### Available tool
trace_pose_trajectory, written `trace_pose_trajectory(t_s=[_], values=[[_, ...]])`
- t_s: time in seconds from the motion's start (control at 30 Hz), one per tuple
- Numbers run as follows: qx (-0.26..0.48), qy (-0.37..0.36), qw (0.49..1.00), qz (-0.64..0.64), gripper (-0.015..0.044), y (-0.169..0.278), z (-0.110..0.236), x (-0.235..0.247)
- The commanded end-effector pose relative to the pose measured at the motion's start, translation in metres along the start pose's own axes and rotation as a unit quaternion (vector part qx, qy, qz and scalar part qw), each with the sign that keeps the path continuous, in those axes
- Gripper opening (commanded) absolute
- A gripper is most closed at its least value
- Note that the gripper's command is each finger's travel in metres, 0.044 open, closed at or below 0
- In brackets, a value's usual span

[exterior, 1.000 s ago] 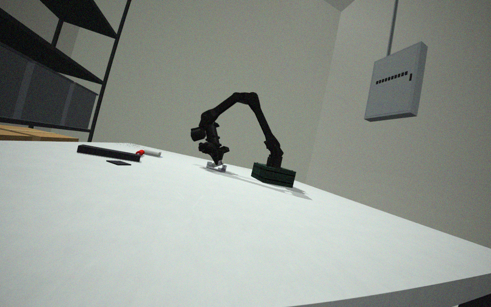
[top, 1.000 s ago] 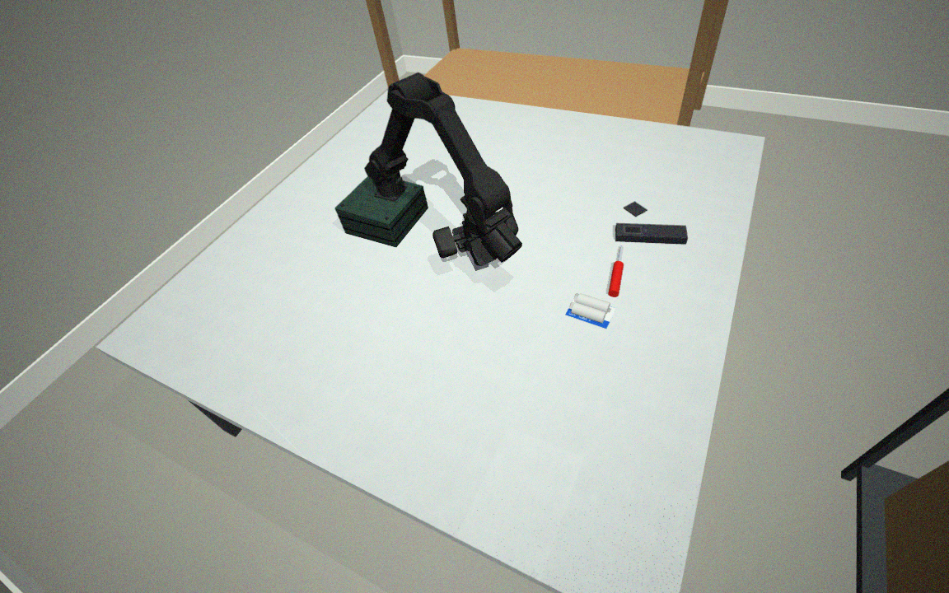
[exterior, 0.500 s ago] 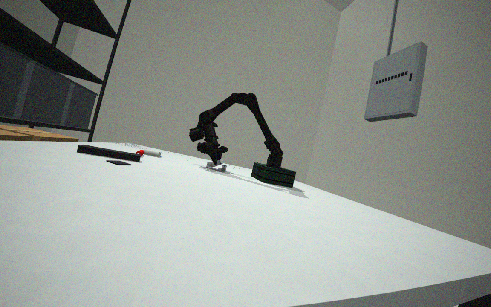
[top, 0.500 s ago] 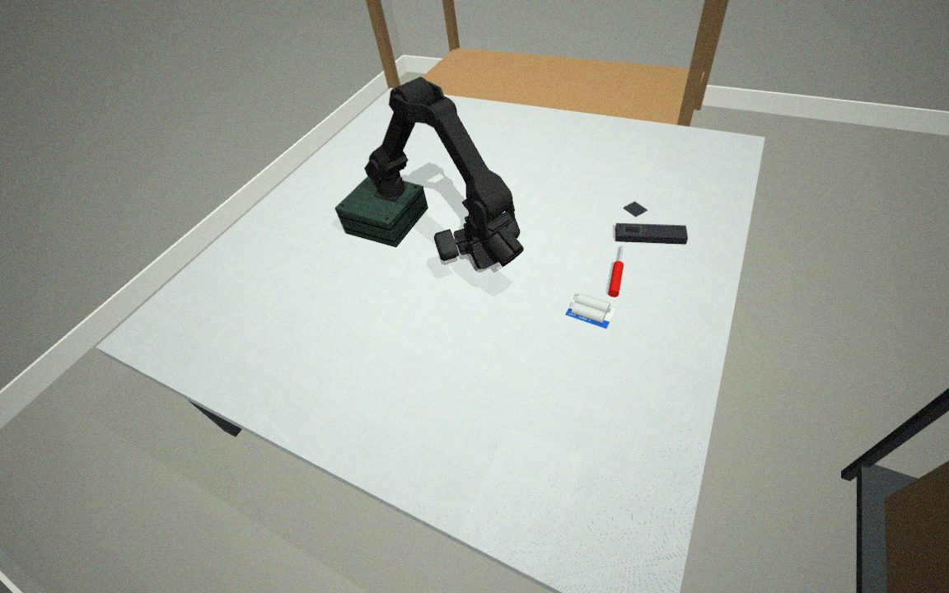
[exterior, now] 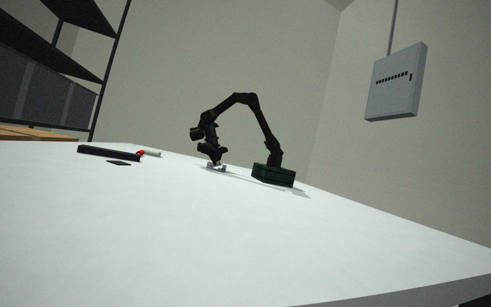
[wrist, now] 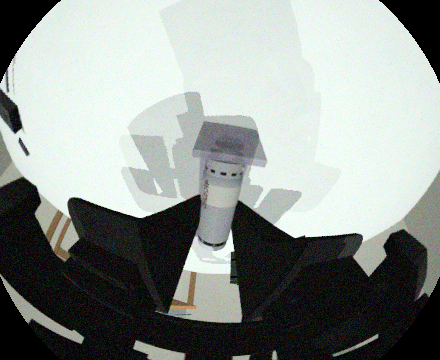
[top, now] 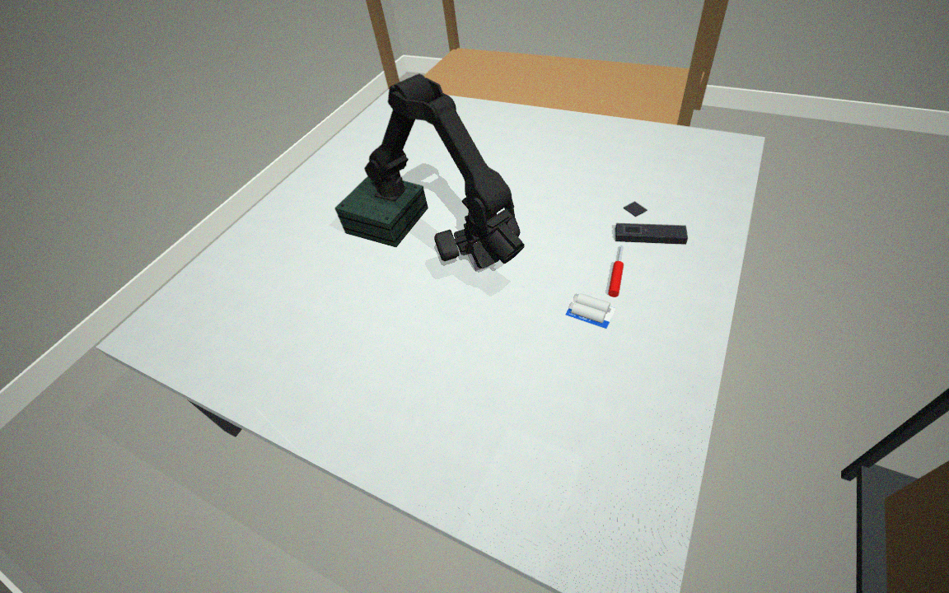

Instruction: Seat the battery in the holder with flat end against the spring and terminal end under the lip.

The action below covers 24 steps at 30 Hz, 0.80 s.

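Note:
My gripper [wrist: 218,203] [exterior: 214,160] is shut on a pale grey battery [wrist: 218,208], which runs lengthwise away from the wrist camera. Its far end, ringed with black dashes, reaches into the small grey holder [wrist: 231,140] [exterior: 218,168] on the white table. In the exterior view the fingers point down at the holder and the battery slants into it, near end higher. In the top view the arm's wrist [top: 493,240] hides both battery and holder. I cannot tell whether the far end touches the spring or the lip.
The arm's dark green base [top: 381,211] [exterior: 273,174] stands close behind the holder. To the right lie a red-handled screwdriver [top: 615,273], two white batteries on a blue card [top: 588,308], a black remote [top: 650,232] and a small black square [top: 634,208].

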<state>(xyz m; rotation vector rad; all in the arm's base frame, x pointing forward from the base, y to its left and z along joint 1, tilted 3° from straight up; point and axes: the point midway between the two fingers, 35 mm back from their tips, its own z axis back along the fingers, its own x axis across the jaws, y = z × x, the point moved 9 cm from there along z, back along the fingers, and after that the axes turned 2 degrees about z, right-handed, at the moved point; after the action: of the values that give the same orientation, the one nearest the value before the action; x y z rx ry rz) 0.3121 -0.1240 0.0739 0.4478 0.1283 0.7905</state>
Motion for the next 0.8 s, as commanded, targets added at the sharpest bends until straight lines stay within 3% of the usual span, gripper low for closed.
trace_pose_trajectory(t_s=[0.0,0.77], values=[[-0.018,0.004,1.000,0.000,0.0080,0.001,-0.001,0.000],[-0.082,0.011,0.997,-0.001,0.0080,0.014,-0.008,0.003]])
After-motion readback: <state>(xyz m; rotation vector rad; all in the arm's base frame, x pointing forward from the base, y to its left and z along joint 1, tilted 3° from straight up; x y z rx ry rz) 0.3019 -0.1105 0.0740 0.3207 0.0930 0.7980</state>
